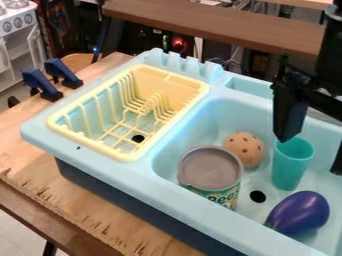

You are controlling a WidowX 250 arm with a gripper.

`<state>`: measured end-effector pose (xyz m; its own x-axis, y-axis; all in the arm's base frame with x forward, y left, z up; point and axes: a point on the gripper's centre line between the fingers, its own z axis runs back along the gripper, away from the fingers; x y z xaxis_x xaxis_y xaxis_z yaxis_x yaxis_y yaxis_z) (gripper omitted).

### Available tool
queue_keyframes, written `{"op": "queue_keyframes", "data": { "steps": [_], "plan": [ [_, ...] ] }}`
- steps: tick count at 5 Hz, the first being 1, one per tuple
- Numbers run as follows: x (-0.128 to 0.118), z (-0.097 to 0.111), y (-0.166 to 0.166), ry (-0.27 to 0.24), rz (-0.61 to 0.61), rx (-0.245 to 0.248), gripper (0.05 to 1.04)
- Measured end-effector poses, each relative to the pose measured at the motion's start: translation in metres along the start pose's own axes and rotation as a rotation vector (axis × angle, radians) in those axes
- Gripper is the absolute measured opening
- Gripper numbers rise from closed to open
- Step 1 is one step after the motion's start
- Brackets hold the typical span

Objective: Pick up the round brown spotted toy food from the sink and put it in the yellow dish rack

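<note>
Closest to the camera, the wooden counter [37, 200] runs along the front and left of the toy sink [40, 134], well apart from the hand [310, 156]. Inside the basin, in front of the hand, a purple eggplant [300, 212] lies on its side. A can [211, 169] with a grey lid stands upright, to the left of the hand in this view and nearer the camera. Between the can and the eggplant is a dark drain hole [258, 196].

The hand is wide open, with nothing gripped. A teal cup [292, 167] stands upright in the basin, seen between its fingers; whether they touch it, I cannot tell. Just left of the cup sits a brown ball [244, 149] with dark dots.

Farther left of the hand, a yellow dish rack [87, 142] sits in the sink's other side. Beyond it are two blue clamps [41, 84] and, far behind, a white toy stove [17, 20].
</note>
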<state>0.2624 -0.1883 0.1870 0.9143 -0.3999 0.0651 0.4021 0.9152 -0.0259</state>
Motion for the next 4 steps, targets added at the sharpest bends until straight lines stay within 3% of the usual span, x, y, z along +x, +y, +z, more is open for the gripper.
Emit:
{"op": "queue_keyframes", "data": {
  "steps": [2,4],
  "plan": [
    [0.000,-0.013,0.015,0.049,0.025,0.012,1.007],
    [0.006,-0.015,0.049,0.021,0.118,0.056,1.007]
  ]
}}
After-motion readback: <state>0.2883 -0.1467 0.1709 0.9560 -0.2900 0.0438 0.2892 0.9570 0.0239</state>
